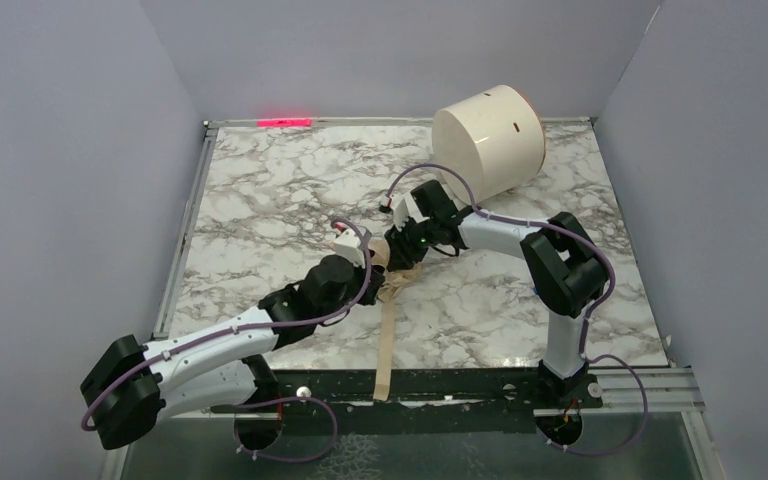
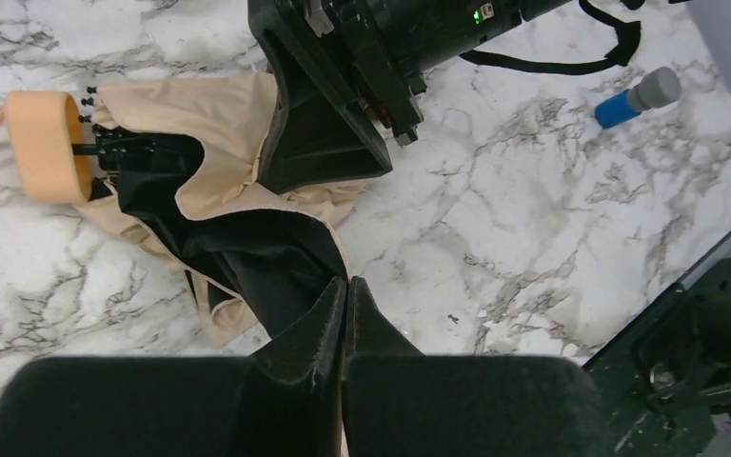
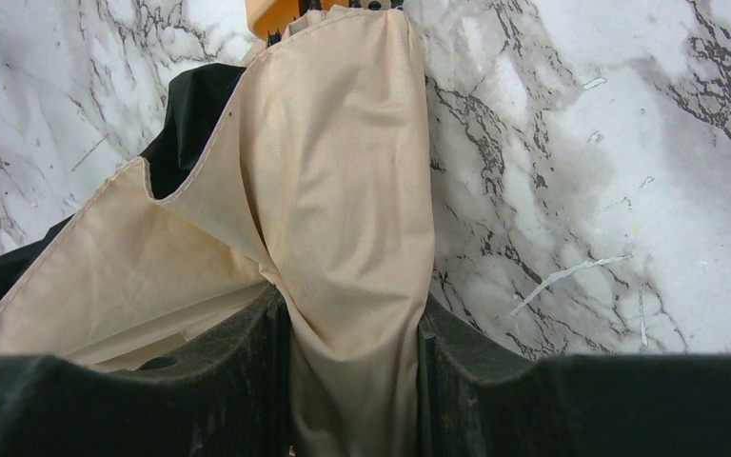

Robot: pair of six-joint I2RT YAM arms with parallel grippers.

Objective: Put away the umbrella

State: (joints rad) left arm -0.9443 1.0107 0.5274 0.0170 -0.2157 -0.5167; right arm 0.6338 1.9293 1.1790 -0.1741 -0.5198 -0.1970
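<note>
The umbrella (image 2: 233,114) lies crumpled on the marble, beige fabric with its black underside (image 2: 257,252) turned up and its peach handle knob (image 2: 48,143) to the left. My right gripper (image 3: 352,314) is shut on a bunched fold of the beige fabric (image 3: 343,171). Just beside it, my left gripper (image 2: 345,286) is shut, its tips pinching the edge of the black underside between them. From above, both grippers (image 1: 365,262) (image 1: 397,245) meet mid-table and hide most of the umbrella. Its tan strap (image 1: 385,340) trails to the near edge.
A white cylindrical drum (image 1: 488,140) lies on its side at the back right of the marble table (image 1: 260,190). A small blue and grey cylinder (image 2: 633,100) lies past the right arm. A metal rail (image 1: 460,385) runs along the near edge. Grey walls enclose three sides.
</note>
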